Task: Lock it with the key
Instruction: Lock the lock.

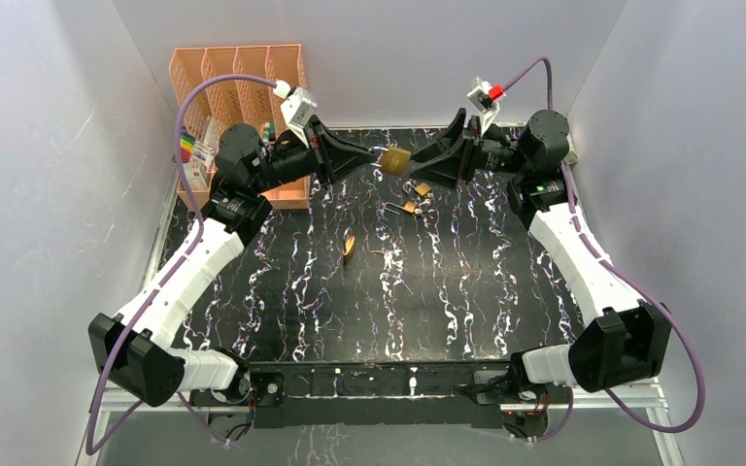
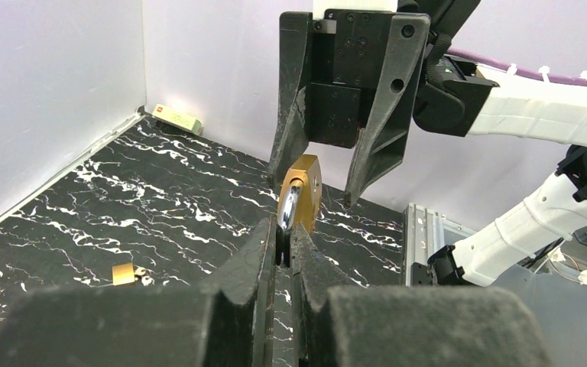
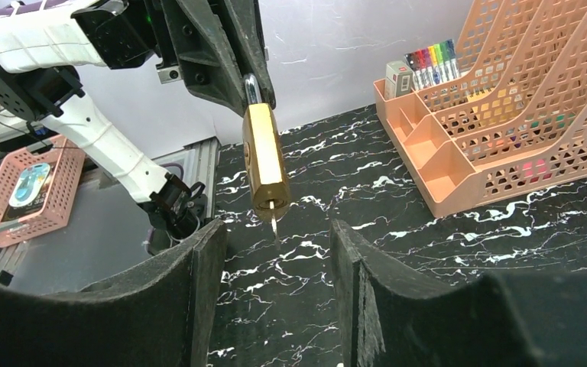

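Observation:
A brass padlock [image 1: 394,160] hangs in the air over the back of the table. My left gripper [image 1: 377,160] is shut on its steel shackle [image 2: 290,206], and the brass body [image 2: 304,187] points away from it. In the right wrist view the padlock [image 3: 265,160] has a small key [image 3: 274,222] sticking out of its bottom end. My right gripper [image 3: 275,233] is open and faces that end. Its fingers stand either side of the key and do not touch it. It also shows in the left wrist view [image 2: 312,191], spread round the padlock.
An orange desk organiser [image 1: 238,78] with pens stands at the back left [image 3: 504,115]. Other small padlocks and keys lie on the black marbled table [image 1: 410,206] [image 1: 349,246] [image 2: 124,274]. A pink basket [image 3: 27,191] is off the table.

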Motion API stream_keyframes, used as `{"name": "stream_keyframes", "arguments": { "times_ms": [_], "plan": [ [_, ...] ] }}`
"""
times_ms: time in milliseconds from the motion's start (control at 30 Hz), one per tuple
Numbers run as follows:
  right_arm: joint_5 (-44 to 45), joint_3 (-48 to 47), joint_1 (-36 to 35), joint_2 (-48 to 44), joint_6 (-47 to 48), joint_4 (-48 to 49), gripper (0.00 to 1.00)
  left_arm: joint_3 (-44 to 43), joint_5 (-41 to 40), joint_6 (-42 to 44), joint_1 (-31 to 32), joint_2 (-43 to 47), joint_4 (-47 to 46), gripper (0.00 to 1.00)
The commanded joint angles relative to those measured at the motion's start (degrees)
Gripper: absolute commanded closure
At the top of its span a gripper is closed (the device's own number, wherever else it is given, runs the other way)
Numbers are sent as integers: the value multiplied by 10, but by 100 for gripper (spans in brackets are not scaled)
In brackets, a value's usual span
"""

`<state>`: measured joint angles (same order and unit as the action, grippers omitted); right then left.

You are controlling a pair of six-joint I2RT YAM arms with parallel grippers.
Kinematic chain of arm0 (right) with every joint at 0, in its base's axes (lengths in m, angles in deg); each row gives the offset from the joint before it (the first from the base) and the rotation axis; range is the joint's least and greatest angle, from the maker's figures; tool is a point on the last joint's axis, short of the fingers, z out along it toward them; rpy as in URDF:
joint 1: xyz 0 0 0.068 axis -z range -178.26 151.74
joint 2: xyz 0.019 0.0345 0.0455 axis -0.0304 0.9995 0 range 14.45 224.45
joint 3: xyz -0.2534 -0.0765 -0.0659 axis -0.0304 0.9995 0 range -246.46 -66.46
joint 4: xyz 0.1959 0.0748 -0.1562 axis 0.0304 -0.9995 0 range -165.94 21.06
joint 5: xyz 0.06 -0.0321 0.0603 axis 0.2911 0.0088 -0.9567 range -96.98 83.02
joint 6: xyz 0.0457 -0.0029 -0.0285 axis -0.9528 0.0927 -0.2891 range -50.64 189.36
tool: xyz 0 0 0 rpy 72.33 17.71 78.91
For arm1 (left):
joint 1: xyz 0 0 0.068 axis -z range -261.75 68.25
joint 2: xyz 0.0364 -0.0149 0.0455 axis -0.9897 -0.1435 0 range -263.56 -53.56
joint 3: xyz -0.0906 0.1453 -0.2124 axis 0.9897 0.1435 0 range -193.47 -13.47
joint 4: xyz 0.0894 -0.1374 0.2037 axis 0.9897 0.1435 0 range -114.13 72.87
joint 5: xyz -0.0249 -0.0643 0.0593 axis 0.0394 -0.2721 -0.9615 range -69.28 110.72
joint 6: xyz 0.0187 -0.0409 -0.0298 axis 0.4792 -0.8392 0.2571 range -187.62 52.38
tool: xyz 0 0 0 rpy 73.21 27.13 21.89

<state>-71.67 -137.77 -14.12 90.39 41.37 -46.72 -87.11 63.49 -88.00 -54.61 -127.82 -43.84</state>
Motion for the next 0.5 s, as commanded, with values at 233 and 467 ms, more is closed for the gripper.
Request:
{"name": "stream_keyframes", "arguments": {
  "times_ms": [233,467],
  "plan": [
    [-20,-10,0,8,-6,51,72,0,12,-25,-6,4,-73,100],
    [-13,20,0,6,-29,96,100,-9,15,-24,-8,0,-66,100]
  ]
}}
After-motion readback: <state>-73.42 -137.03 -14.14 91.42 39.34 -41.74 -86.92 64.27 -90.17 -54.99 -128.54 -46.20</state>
